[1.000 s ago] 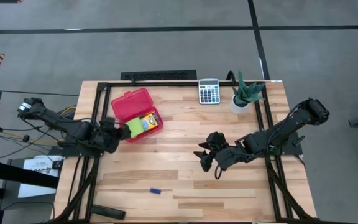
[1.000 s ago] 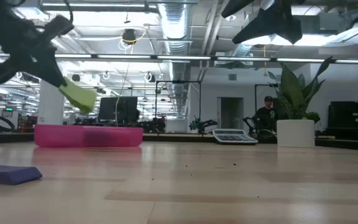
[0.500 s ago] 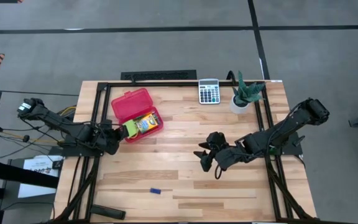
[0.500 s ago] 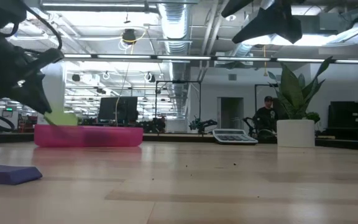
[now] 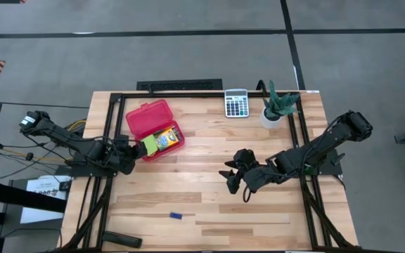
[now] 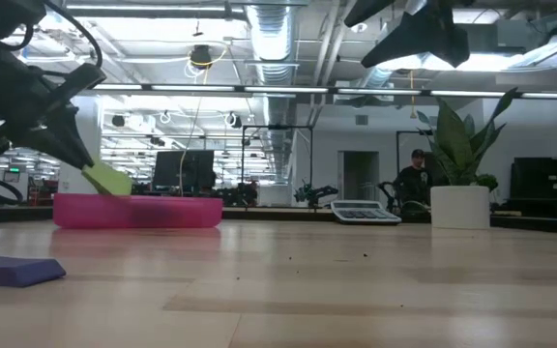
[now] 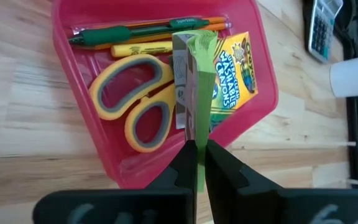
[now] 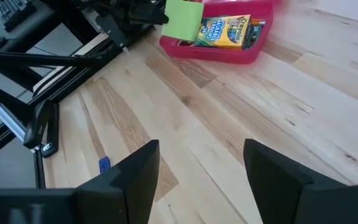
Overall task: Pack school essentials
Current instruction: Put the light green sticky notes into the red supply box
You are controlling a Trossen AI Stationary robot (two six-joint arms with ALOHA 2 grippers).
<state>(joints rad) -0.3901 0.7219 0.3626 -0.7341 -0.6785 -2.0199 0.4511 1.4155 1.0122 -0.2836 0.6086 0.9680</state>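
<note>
Lime sticky-note pad point(image 7: 194, 93) pinched edgewise — left end effector point(image 7: 196, 163) — above scissors point(image 7: 138, 102).

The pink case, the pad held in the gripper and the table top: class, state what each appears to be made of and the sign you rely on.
Pink case: probably plastic, glossy and slightly see-through at its walls.
Lime sticky-note pad, clamped by the left gripper: paper, as its edge shows stacked thin sheets.
Table top: wood, pale planks with visible grain and seams, matt to satin.
</note>
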